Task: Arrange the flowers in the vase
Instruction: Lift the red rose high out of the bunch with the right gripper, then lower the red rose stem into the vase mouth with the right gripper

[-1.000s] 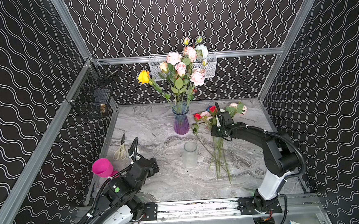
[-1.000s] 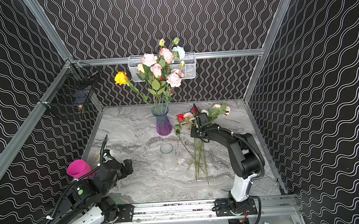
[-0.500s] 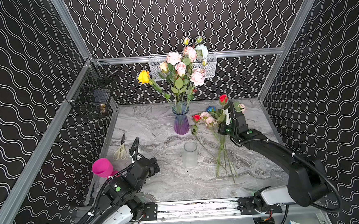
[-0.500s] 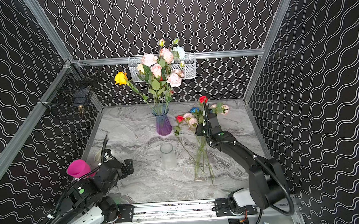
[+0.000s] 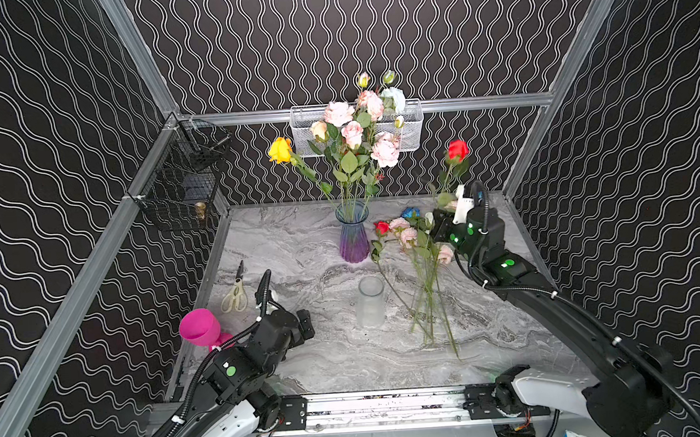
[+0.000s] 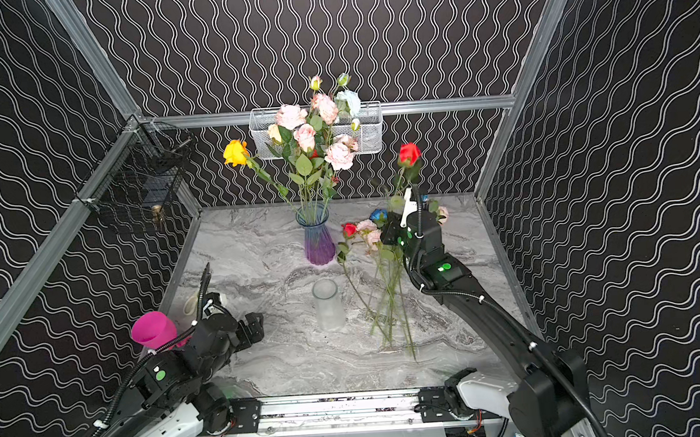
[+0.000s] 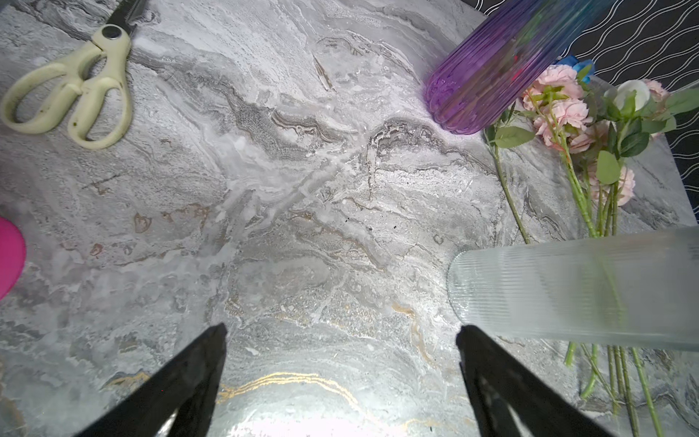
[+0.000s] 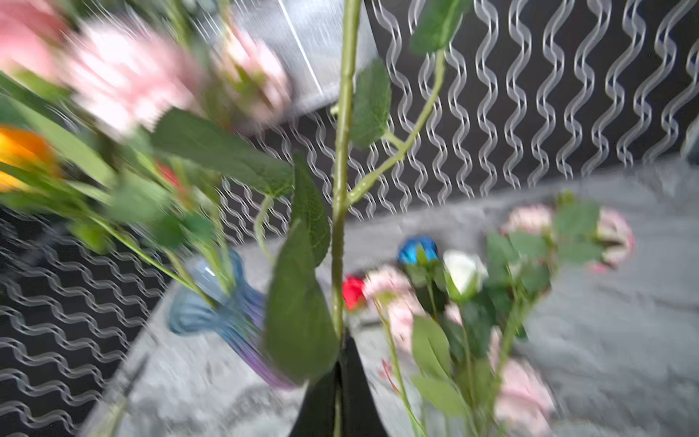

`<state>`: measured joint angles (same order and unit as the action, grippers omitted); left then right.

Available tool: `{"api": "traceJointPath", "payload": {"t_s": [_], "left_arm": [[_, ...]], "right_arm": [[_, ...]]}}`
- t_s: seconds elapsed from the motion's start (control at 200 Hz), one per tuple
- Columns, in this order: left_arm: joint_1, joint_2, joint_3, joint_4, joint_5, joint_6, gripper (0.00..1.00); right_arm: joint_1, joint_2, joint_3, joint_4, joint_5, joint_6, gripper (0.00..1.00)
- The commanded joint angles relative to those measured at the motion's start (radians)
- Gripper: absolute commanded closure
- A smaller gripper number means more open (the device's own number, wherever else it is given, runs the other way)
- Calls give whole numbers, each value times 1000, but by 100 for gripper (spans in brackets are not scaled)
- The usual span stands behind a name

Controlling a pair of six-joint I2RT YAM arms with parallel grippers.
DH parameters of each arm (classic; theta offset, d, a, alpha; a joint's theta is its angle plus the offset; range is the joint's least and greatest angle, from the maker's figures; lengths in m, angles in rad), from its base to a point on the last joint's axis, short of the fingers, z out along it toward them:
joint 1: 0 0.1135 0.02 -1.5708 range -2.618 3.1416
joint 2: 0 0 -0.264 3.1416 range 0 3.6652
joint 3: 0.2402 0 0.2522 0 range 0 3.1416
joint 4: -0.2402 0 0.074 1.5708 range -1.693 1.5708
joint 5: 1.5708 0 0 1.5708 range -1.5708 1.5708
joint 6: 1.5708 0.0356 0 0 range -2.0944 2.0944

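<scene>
Right end effector pinches red rose at slim stem; left end effector spread.

black arms with white base links — green dots, ribbed cables, pointed black fingers

This looks like a robot test cell in a lab. Black wavy-patterned panels on an aluminium frame box in a marble-look tabletop. Robot arms are mounted on a front rail.

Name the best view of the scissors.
The left wrist view: the scissors are close, handles whole, blade cut off. In a top view they look small; in a top view the left arm hides most of them. The right wrist view misses them.
</scene>
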<state>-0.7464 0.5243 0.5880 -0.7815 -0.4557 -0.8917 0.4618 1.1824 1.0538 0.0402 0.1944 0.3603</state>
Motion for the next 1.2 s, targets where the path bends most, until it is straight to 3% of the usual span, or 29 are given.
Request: {"api": "traceJointPath", "payload": {"t_s": [0.0,0.215,0.325,0.43,0.701,1.196], "left_arm": [[1,-4,14,-9,-30,-36,2],[1,-17,36,-49,-78,-71,2],[0,-6,26,-68,-85,-113,2],[1,-29,-6,-46,-41,-137,2],[1,-129,-41,82,129,-48,2],[1,-125,-12,44,117,-24,2]], "right_arm": [[38,-44,50,-14,48,-63,100],[166,-100,115,20,84,-117,100],[273,-71,208,27,149,-204,100],[334,-32,296,49,180,-265,100],[380,79,397,100,145,-282,100],[443,187,464,75,102,-282,100]]}}
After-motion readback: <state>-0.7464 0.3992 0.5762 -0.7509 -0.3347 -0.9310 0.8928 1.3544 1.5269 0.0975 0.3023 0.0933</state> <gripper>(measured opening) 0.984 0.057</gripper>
